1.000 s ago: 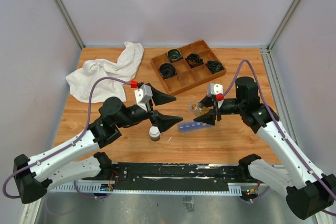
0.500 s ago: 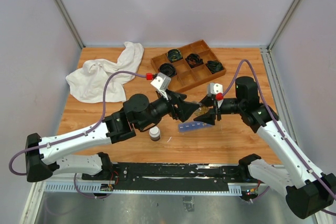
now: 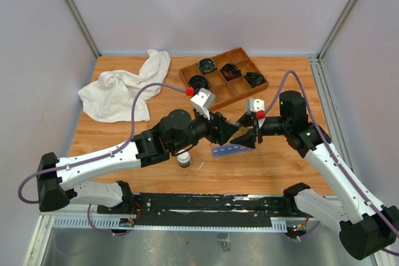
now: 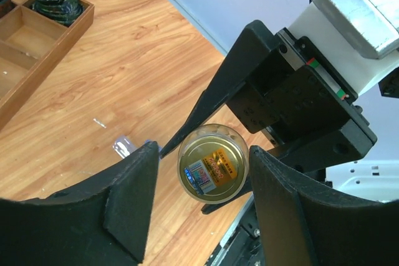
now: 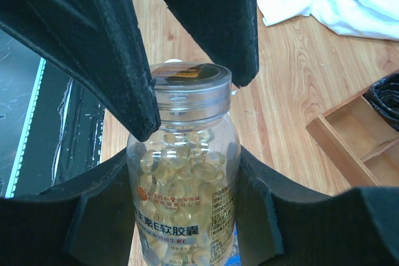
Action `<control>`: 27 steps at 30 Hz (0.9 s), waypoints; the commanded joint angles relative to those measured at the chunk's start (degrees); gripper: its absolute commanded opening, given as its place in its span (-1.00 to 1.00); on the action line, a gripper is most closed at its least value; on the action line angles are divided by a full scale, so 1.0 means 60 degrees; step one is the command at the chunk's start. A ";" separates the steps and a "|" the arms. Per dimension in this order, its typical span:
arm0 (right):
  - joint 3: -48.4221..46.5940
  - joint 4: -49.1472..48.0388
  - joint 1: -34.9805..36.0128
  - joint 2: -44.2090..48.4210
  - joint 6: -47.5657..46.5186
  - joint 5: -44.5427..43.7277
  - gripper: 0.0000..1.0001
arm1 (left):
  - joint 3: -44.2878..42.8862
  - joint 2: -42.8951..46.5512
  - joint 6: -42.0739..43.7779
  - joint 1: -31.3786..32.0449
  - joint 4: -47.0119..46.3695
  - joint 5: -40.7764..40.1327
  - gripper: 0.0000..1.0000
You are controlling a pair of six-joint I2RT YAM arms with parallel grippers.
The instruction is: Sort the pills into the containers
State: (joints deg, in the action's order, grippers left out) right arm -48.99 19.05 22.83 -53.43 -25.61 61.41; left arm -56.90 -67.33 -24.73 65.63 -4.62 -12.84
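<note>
My right gripper (image 5: 182,179) is shut on a clear pill bottle (image 5: 184,216), which it holds off the table. Pale yellow pills (image 5: 181,157) fill the bottle. Its clear cap (image 4: 213,171) carries a gold label. My left gripper (image 4: 202,154) is open and straddles that cap, with a narrow gap on each side. From above, the left gripper (image 3: 228,130) meets the right gripper (image 3: 244,136) nose to nose at mid-table. The blue strip of containers (image 3: 228,150) lies on the wood just below them.
A small dark bottle with a white cap (image 3: 183,159) stands beside the left forearm. A wooden divided tray (image 3: 215,95) with black rolled-up pieces of thin material sits at the back, a white cloth (image 3: 128,85) at the back left.
My left arm swung right, from above the dark bottle to the held bottle's cap, and its jaws narrowed around the cap. The right arm and bottle stayed put.
</note>
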 commanded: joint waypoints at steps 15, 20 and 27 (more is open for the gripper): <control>-0.0111 -0.0311 -0.0113 0.0028 0.0114 0.0005 -0.89 | -0.0311 -0.0359 -0.0110 0.0166 0.0072 0.0862 -0.15; -0.0077 -0.0454 -0.0164 0.0068 0.0322 0.0227 -0.90 | 0.0070 -0.0228 -0.0006 0.0176 -0.0417 0.1137 -0.17; -0.0036 -0.0609 -0.0243 0.0159 0.0498 0.0813 -0.90 | 0.1201 -0.0014 0.2348 0.0166 -0.1627 0.3238 -0.25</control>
State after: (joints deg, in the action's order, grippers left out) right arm -48.84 19.55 22.24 -53.47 -24.77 62.74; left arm -52.77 -66.98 -20.49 65.56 -11.40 -5.65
